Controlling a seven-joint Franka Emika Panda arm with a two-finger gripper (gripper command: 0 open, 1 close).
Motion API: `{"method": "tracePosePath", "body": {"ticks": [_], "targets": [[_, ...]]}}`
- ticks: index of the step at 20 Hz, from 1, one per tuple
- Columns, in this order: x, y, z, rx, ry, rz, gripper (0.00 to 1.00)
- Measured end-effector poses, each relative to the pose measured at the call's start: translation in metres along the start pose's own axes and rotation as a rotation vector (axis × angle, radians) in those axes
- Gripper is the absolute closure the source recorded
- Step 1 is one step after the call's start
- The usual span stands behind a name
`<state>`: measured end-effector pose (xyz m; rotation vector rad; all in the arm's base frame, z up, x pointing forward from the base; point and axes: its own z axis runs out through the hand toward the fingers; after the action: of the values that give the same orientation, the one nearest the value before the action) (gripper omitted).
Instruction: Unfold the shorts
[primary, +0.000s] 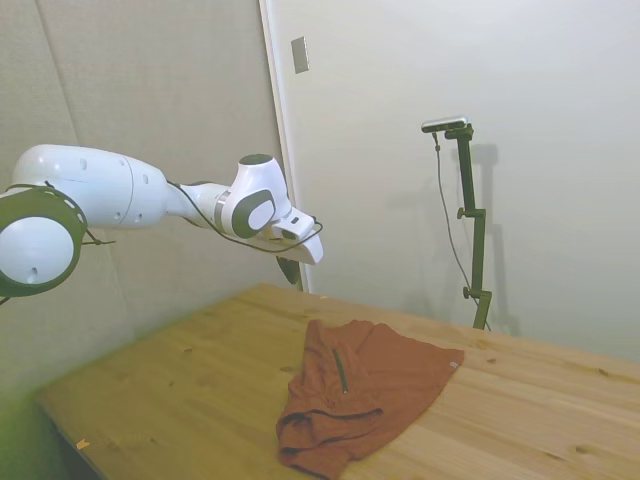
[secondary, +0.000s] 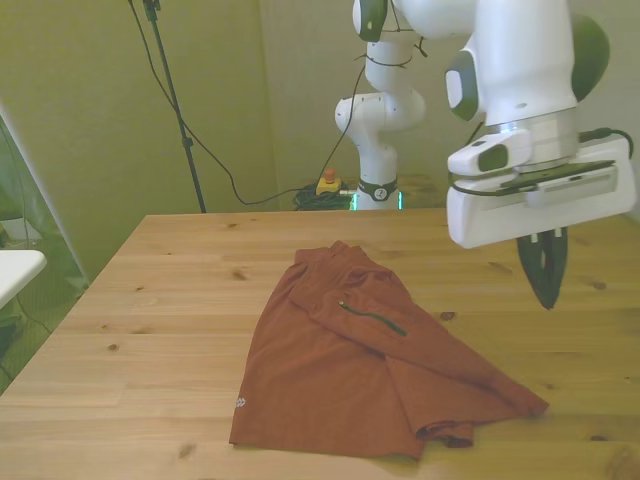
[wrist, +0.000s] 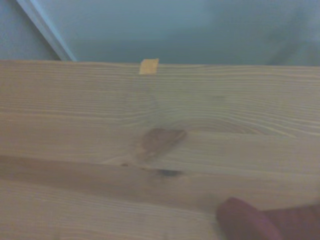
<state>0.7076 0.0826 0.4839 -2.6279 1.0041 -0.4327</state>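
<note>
The rust-orange soft fabric shorts (secondary: 355, 365) lay partly folded at the middle of the wooden worktop (secondary: 150, 300), while the claw (secondary: 545, 275) hung above, pressed together, clear of them.

No readable text, brand or number anywhere. Small white tag (secondary: 240, 403) at the near hem of the shorts (secondary: 350, 360), toward the front view's left: too small to read, perhaps a logo mark rather than letters. Same tag a mere pale speck in the side view. Pale plate (primary: 300, 54) high on the far wall in the side view: blank as far as can be told. Small tan square (wrist: 148, 66) at the bench (wrist: 75, 125) edge in the wrist view: unmarked, though blurred.
</note>
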Motion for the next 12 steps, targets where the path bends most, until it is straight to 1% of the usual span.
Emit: {"method": "tracePosePath", "body": {"ticks": [3,6,7,9,12], "targets": [[-0.01,-0.018,0.023,-0.008,-0.008,-0.014,1.0],[-0.011,-0.026,0.046,-0.015,-0.023,-0.016,1.0],[-0.01,-0.028,0.052,-0.021,-0.03,-0.016,0.0],[-0.009,-0.031,0.06,-0.03,-0.041,-0.016,0.0],[-0.006,-0.036,0.057,-0.033,-0.048,-0.016,0.0]]}}
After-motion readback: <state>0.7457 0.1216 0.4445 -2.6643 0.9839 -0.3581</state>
